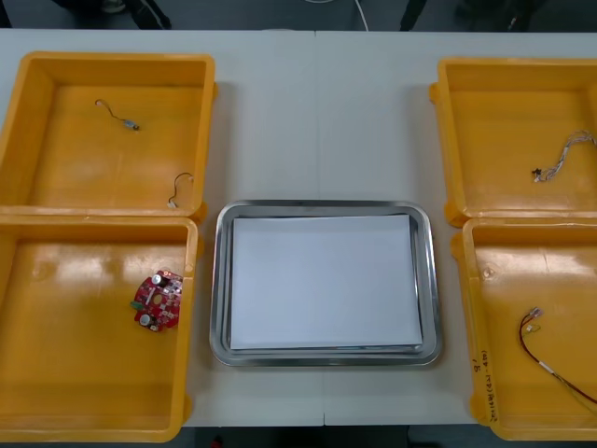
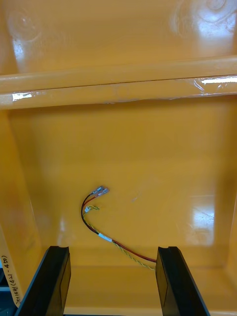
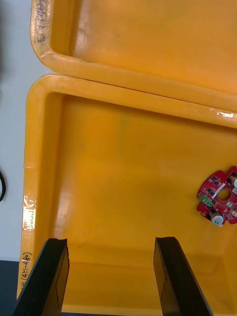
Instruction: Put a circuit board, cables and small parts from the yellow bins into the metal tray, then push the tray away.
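Note:
A metal tray [image 1: 220, 280] with a white inside lies in the middle of the table. A round red circuit board [image 1: 157, 300] [image 3: 219, 196] rests in the near left yellow bin [image 1: 56, 411]. My left gripper [image 3: 111, 276] hovers open over that bin, the board off beyond its right finger. A red and yellow cable [image 1: 546, 350] [image 2: 106, 222] lies in the near right yellow bin [image 1: 478, 373]. My right gripper [image 2: 113, 281] is open above it, the cable running between the fingers. Two small metal parts [image 1: 121, 116] [image 1: 179, 187] lie in the far left bin. A twisted cable [image 1: 564, 154] sits in the far right bin.
The far left yellow bin [image 1: 201, 65] and far right yellow bin [image 1: 448, 70] flank bare table beyond the tray. Bin walls [image 2: 118, 86] [image 3: 123, 79] rise ahead of both grippers. People's shoes show past the table's far edge.

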Robot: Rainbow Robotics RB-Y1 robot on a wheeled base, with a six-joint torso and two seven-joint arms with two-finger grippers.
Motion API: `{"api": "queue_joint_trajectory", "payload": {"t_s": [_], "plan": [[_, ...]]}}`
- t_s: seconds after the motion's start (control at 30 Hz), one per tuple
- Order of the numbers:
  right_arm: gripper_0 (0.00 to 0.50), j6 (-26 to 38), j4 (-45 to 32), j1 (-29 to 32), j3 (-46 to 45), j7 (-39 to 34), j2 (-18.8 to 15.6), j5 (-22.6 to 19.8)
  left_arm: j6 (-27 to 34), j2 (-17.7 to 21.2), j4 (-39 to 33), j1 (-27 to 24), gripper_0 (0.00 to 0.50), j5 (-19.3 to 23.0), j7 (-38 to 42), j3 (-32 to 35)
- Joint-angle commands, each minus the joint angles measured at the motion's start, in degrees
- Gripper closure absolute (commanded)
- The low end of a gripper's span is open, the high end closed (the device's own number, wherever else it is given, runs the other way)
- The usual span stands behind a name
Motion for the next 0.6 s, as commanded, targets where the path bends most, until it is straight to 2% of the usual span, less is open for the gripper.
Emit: {"api": "queue_joint_trajectory", "payload": {"t_s": [0.03,0.6], "plan": [[0.0,0.2,-1.7,0.9,-2.0,-1.8,-2.6,-0.5,0.4,-0.7,-1.7,1.2,0.0,0.5,-5.9,1.7],[0.0,0.2,-1.7,0.9,-2.0,-1.8,-2.6,-0.5,0.4,-0.7,-1.7,1.2,0.0,0.5,-5.9,1.7]]}}
